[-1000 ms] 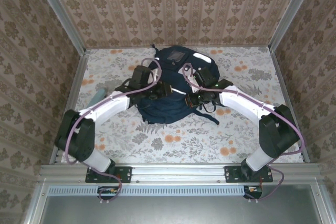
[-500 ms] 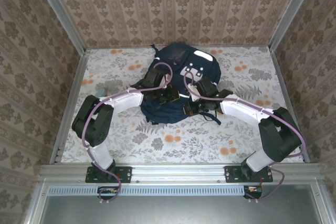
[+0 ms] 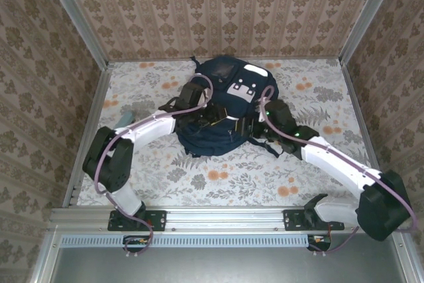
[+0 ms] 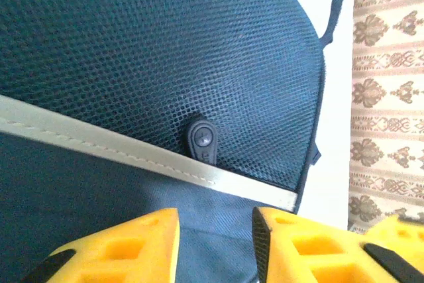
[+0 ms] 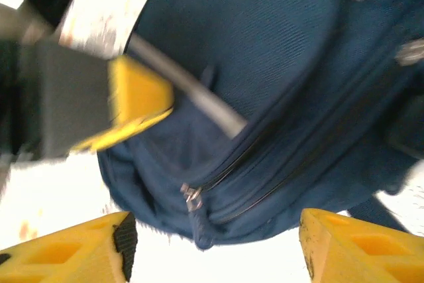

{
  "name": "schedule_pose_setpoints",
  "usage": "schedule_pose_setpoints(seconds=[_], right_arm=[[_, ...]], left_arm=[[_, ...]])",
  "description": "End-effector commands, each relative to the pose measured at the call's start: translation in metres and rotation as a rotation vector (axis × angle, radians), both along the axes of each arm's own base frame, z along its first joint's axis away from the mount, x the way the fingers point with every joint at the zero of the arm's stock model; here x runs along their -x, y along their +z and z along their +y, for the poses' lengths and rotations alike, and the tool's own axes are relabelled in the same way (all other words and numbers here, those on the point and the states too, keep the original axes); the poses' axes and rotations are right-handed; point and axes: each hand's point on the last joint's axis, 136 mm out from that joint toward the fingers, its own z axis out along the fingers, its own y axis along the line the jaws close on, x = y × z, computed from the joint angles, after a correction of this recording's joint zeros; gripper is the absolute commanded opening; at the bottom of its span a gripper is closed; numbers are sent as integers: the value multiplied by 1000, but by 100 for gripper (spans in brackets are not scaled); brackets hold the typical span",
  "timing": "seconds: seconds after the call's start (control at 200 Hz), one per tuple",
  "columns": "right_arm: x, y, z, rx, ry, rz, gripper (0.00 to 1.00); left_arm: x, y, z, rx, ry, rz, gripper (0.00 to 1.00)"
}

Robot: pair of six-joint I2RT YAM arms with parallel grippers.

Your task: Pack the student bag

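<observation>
**A:** On the floral table (image 3: 225, 177), seen from above: whereabouts of the student bag (image 3: 211, 138)?

**B:** Toward 12 o'clock from the table's middle, close to the far wall (image 3: 218, 11). Lying flat, navy, with grey-white patches (image 3: 242, 88) on its 1 o'clock side.

**A:** And the left gripper (image 4: 215, 243)?

**B:** Over the bag's middle, reaching in from 8 o'clock. Jaws a little apart, clamped on nothing, with navy cloth showing through the gap. Beyond the tips, toward 12 o'clock: a pale stripe (image 4: 132, 150) running slantwise, then dark mesh (image 4: 165, 44), with a small dark oval tab (image 4: 201, 140) on the mesh right at the stripe's edge.

**A:** Right gripper (image 5: 215, 246)?

**B:** At the bag's 4 o'clock edge, coming in from 5 o'clock. Spread wide, gripping nothing. Between the yellow fingers (image 5: 73, 250), toward 12 o'clock: the bag's rounded end, two zip lines, and a zip pull (image 5: 192, 197) hanging by the seam. Up at 10 o'clock in that wrist view, one yellow finger of the left gripper over the cloth.

**A:** Touching the bag?

**B:** Hard to tell for either.

**A:** Anything else?

**B:** At 9 o'clock on the table, tucked beside the left arm (image 3: 152, 127), something pale blue (image 3: 124, 118). Too hidden to name.
</observation>
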Motion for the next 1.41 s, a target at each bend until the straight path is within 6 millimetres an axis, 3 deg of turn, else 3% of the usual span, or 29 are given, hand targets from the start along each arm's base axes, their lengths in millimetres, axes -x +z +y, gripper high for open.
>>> schedule_pose_setpoints(seconds=[0.0, 0.22, 0.33, 0.345, 0.48, 0.835, 1.145, 1.4], right_arm=[[-4, -16, -28, -13, -210, 122, 71], [-17, -17, 1, -178, -213, 250, 70], [-27, -13, 18, -239, -181, 278, 59], [-28, -21, 20, -233, -181, 300, 58], [-35, -26, 29, -268, -181, 325, 48], [-39, -34, 36, -283, -176, 352, 33], [-41, -35, 42, -294, -154, 362, 24], [-40, -34, 43, -301, -150, 361, 19]], left_arm=[[9, 7, 18, -70, 21, -37, 40], [47, -1, 19, -162, -18, -73, 42], [60, -8, 20, -263, -7, -90, 39], [62, -8, 20, -275, -7, -96, 39], [71, -14, 5, -282, -28, -94, 36], [74, -22, -31, -173, -94, -41, 35], [67, -25, -41, -166, -98, -42, 27], [62, -30, -37, -207, -70, -37, 22]])
